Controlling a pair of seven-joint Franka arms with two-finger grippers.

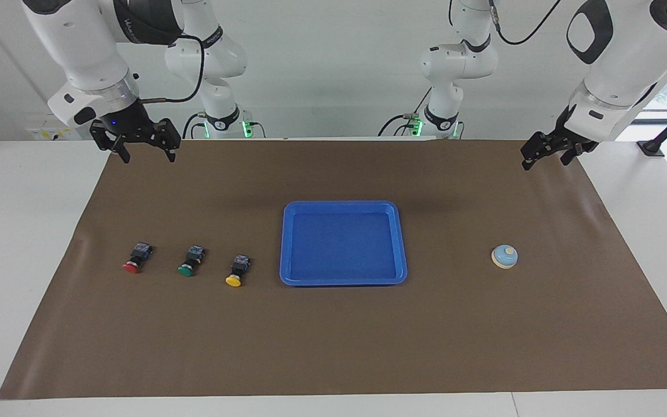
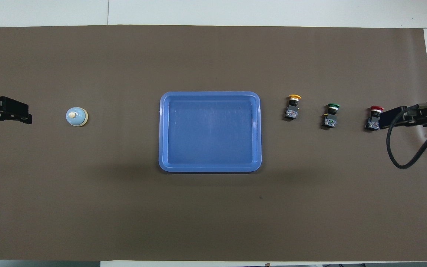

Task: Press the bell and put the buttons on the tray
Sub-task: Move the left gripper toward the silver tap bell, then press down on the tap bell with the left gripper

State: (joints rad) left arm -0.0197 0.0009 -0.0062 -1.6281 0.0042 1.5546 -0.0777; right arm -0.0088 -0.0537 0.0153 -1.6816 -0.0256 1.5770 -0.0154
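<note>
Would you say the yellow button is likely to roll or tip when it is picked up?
The yellow button lies on its side on the mat, so its round cap may let it roll. Its small, rigid-looking black body probably offers narrow, flat gripping faces, so it could twist if pinched off-centre.

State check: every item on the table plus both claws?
bell: upright on mat, untouched
tray: empty
red button: on its side, on mat
green button: same
yellow button: same
left claw: open, raised, empty
right claw: open, raised, empty

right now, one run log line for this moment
left gripper: open, raised | right gripper: open, raised | buttons: on mat | tray: empty | bell: untouched
</note>
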